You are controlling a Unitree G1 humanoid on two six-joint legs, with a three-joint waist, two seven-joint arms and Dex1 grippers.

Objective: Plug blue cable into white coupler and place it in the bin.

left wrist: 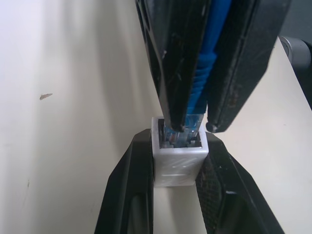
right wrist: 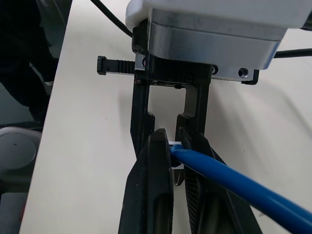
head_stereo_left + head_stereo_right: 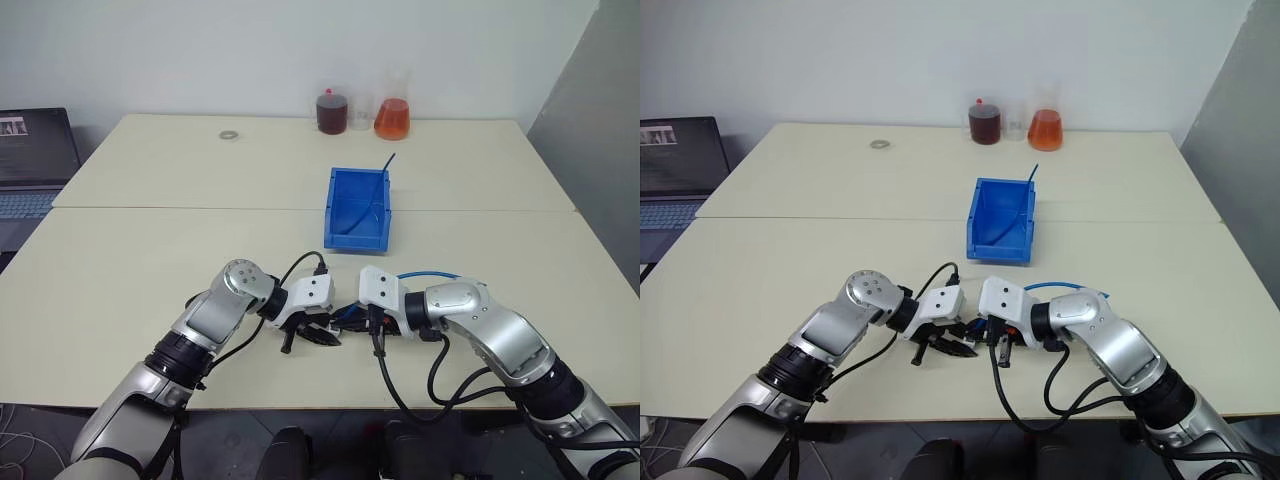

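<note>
- Both grippers meet at table's near edge: left gripper [image 1: 178,161] pinches white coupler [image 1: 178,163], right gripper [image 2: 176,161] pinches blue cable [image 2: 229,183].
- Plug sits in coupler mouth; full seating unclear.
- Bin [image 3: 345,235] drop not yet done.

desk [image 3: 150,270]: cream, seam across | centre: bin [image 3: 357,211] | far edge: two flasks [image 3: 392,118], beaker [image 3: 361,113], tape ring [image 3: 229,134]

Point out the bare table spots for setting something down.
Free: the table's near-left stretch, the far-left part around the small ring, and right of the bin. Crowded: the near edge, where the left gripper and right gripper meet; flasks line the back.
</note>
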